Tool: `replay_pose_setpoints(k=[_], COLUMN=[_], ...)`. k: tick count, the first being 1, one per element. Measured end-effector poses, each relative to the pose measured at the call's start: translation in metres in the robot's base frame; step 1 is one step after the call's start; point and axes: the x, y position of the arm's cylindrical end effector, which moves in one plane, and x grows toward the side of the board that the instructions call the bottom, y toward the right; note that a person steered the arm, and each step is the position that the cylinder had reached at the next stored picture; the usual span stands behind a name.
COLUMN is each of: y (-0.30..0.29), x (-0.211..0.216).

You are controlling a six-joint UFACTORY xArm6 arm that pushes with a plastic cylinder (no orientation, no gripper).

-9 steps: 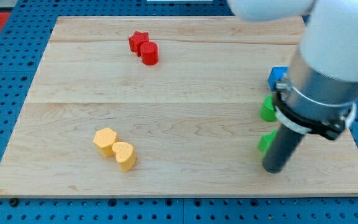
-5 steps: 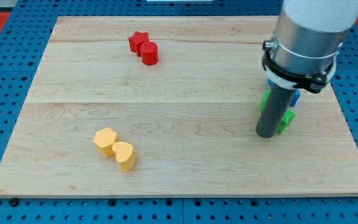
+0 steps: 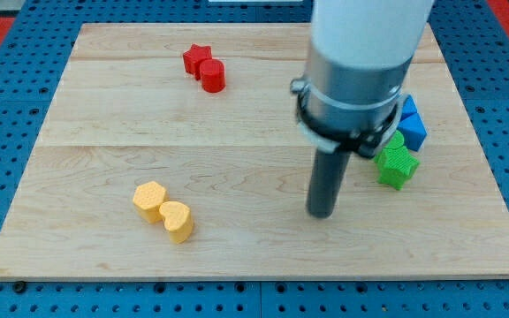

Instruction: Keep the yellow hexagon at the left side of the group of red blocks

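Wooden desk (image 3: 263, 150): no jaws here, so my tip (image 3: 322, 215) should circle below the yellow hexagon (image 3: 150, 199), near the bottom-left corner, and push it up to the left of the red star (image 3: 196, 58) and red cylinder (image 3: 213, 76).

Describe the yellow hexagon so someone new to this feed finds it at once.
Start at the wooden board and go to its bottom-left area, where two yellow blocks touch, far left of my tip. The yellow hexagon is the upper-left one, flat-sided; its neighbour, the yellow heart, has a rounded, lobed outline.
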Motion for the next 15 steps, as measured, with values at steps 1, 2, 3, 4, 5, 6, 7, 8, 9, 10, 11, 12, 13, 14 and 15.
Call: replay_pose_setpoints(k=[1,2,3,4,5,6,7,8,9,10,11,12,13,14,15], y=[-0.036,-0.104,-0.135,-0.147,-0.147,-0.179,-0.179,-0.181,-0.202,-0.209,-0.223,-0.201,-0.203,-0.220,-0.255], x=[0.037,0.021,-0.009,0.004,0.032,0.028,-0.008,-0.034,-0.041,-0.032,-0.067,-0.097,-0.128,-0.128,-0.132])
